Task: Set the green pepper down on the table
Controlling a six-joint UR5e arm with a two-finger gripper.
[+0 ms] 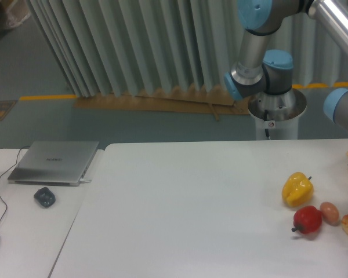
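On the white table [185,202] no green pepper is showing; likely light, glossy, slippery, so grip its body; gripper is sitting off-frame, finger state unknowable.

White table [191,214], yellow pepper [297,189], red fruit [307,220], silver laptop [55,162].

Even, soft overhead light; faint shadows under fruit; table [191,202] slightly washed out; overall mild blur.
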